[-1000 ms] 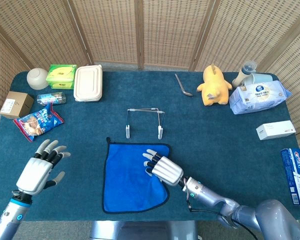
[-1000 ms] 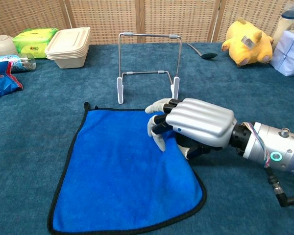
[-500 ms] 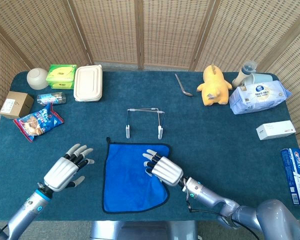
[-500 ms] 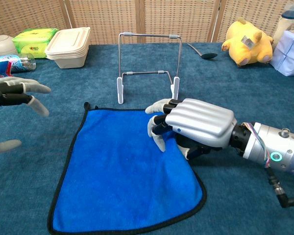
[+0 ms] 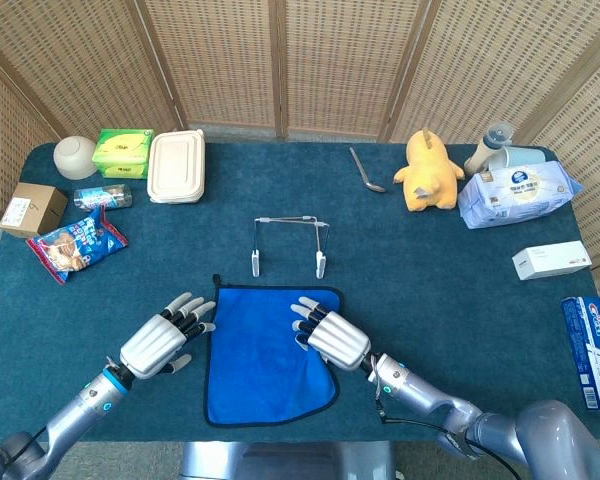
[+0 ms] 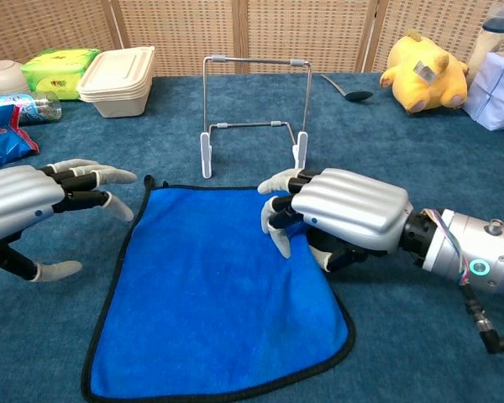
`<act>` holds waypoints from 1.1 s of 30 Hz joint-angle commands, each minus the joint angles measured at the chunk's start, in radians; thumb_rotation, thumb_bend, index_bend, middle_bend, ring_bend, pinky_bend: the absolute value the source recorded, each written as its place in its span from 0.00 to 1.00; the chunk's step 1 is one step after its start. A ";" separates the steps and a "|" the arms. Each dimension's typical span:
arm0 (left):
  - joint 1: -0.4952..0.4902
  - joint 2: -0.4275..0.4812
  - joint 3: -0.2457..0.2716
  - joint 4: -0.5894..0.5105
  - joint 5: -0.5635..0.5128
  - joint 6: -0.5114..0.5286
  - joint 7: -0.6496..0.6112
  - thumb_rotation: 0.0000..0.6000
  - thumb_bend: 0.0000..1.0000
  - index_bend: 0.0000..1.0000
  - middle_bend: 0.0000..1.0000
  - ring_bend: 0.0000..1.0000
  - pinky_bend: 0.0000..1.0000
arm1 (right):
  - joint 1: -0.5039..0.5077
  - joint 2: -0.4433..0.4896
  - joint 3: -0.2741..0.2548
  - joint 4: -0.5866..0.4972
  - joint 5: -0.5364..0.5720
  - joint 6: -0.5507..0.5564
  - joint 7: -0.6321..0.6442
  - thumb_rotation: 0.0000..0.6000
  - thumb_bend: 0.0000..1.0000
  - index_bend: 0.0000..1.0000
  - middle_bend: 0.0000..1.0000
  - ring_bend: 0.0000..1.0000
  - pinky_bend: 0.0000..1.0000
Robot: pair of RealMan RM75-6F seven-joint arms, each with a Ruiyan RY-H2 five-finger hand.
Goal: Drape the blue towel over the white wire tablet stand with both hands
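A: Where was the task at this pt?

B: Early. The blue towel [image 5: 267,352] lay mostly flat on the bench [image 5: 440,290], near the front edge, roughly mid-width. The white wire stand [image 5: 288,244] stood upright just behind the towel's far edge, bare, nothing on it.

A: Hands?

B: Right hand [image 6: 340,212] was on the towel's right side near the far right corner, fingers curled down onto the cloth. Looked like pressing or starting to gather it, but couldn't tell if any fabric was actually pinched; thumb was hidden under the palm. Left hand [image 6: 34,201] hovered just beside the towel's left edge, fingers spread, holding nothing, not touching the cloth as far as I could see.

A: So done vs. left?

B: Done: both hands brought to the towel, approx. one per side. Left, by my read: left hand needed a grip on its far corner, right needed a firm grip too, then lift together, carry toward the back of the bench, lay it over the stand's top bar. No lift yet, towel had only small raised folds at the right hand.
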 commanded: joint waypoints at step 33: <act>-0.105 -0.101 0.015 0.078 -0.041 -0.048 0.041 1.00 0.41 0.15 0.02 0.00 0.00 | -0.009 0.007 0.010 0.003 0.008 0.004 0.012 1.00 0.51 0.67 0.35 0.13 0.13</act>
